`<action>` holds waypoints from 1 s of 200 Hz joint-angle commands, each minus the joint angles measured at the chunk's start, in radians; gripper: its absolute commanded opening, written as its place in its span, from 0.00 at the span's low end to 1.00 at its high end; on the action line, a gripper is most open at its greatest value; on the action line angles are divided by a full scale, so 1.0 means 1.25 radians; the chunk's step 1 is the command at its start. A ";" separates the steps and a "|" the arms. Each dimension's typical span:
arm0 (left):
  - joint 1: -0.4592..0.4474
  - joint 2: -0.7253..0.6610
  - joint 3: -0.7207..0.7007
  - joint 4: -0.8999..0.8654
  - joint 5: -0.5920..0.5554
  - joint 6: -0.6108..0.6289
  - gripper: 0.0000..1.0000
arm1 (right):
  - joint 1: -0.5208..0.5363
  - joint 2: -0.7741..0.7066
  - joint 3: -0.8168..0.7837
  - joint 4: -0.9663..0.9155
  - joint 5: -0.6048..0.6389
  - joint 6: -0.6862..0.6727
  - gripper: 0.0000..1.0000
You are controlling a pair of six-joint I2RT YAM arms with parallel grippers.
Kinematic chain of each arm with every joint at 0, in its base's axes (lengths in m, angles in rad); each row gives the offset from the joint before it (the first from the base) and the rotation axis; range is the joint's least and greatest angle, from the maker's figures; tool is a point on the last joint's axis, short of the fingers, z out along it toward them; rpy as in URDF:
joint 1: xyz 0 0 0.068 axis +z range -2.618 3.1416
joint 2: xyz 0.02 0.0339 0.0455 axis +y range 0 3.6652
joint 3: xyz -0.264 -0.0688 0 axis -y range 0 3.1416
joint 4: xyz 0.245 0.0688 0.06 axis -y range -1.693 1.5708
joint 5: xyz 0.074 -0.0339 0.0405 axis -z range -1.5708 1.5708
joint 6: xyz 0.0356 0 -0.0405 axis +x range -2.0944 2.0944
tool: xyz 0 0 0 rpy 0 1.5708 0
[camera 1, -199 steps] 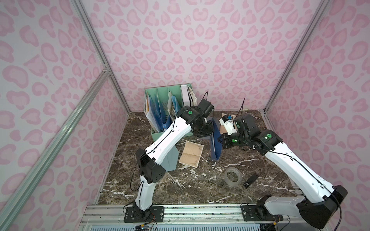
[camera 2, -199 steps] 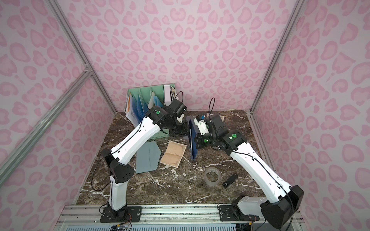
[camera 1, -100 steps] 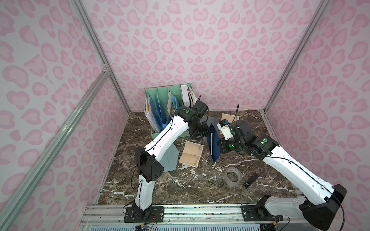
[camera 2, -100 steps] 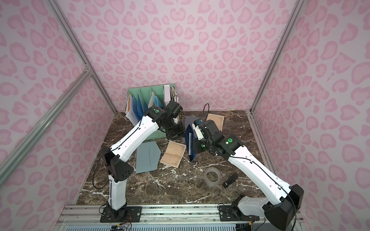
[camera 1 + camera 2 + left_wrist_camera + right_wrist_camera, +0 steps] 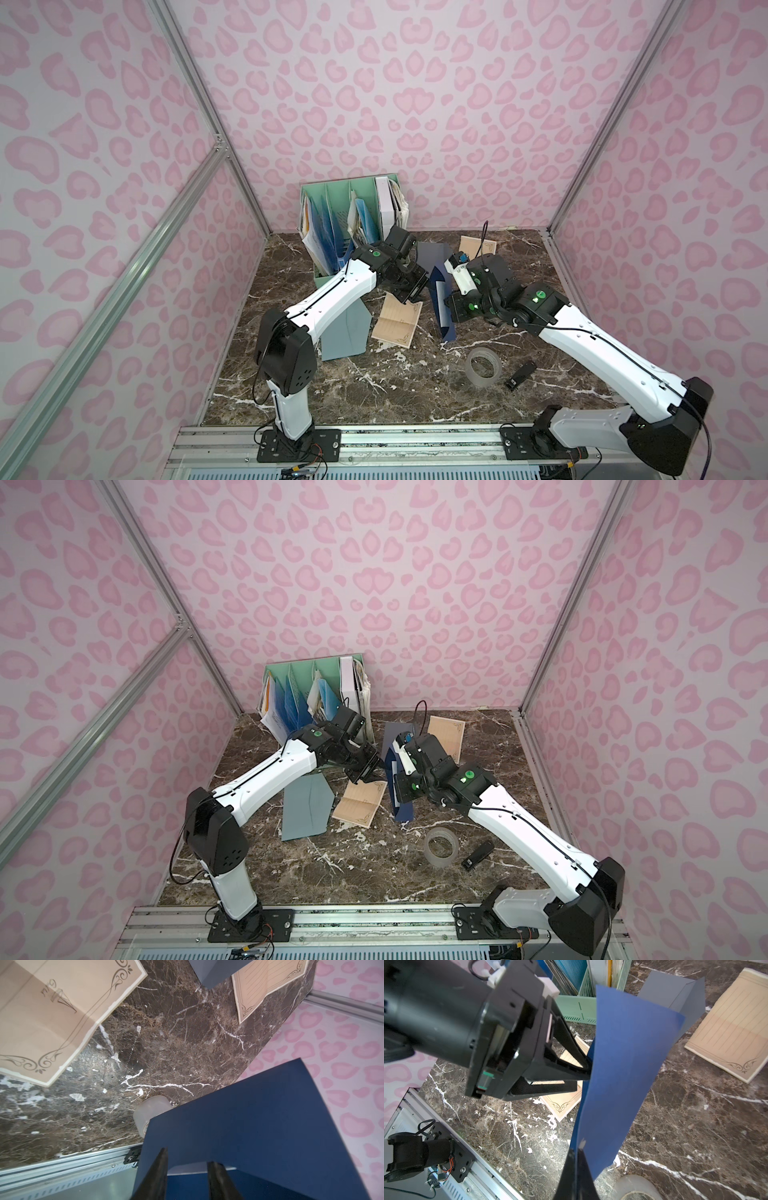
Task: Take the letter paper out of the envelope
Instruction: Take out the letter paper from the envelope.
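Item: navy envelope (image 5: 438, 299) (image 5: 623, 1068), standing on edge above the marble table (image 5: 374, 395), between the two arms.
Right gripper (image 5: 577, 1159): jaws clamped together on the envelope's upper edge, holding it up.
Left gripper (image 5: 582, 1076) (image 5: 415, 291): jaws apart at the envelope's upper part; one fingertip reaches the paper's edge, the other stops just short of it.
Letter paper: two tan lined sheets lie flat on the table, one (image 5: 397, 324) under the left gripper, one (image 5: 473, 245) at the back behind the right wrist. Whether a sheet sits inside the navy envelope cannot be told.
Other envelopes: grey-green one (image 5: 347, 332) flat beside the nearer sheet; grey one (image 5: 432, 253) at the back.
Sundries: tape roll (image 5: 482, 368) and small black object (image 5: 520, 375) near the right arm; mint file organiser (image 5: 345, 185) against the back wall.
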 commanded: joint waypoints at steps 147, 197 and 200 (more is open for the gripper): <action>0.006 0.023 0.043 0.024 0.057 -0.201 0.46 | -0.013 -0.023 -0.072 0.095 0.020 -0.056 0.00; 0.008 0.026 0.037 0.014 0.086 -0.221 0.51 | -0.013 -0.025 -0.092 0.109 0.040 -0.058 0.00; 0.007 0.027 0.037 0.014 0.087 -0.220 0.51 | -0.013 -0.025 -0.092 0.110 0.042 -0.057 0.00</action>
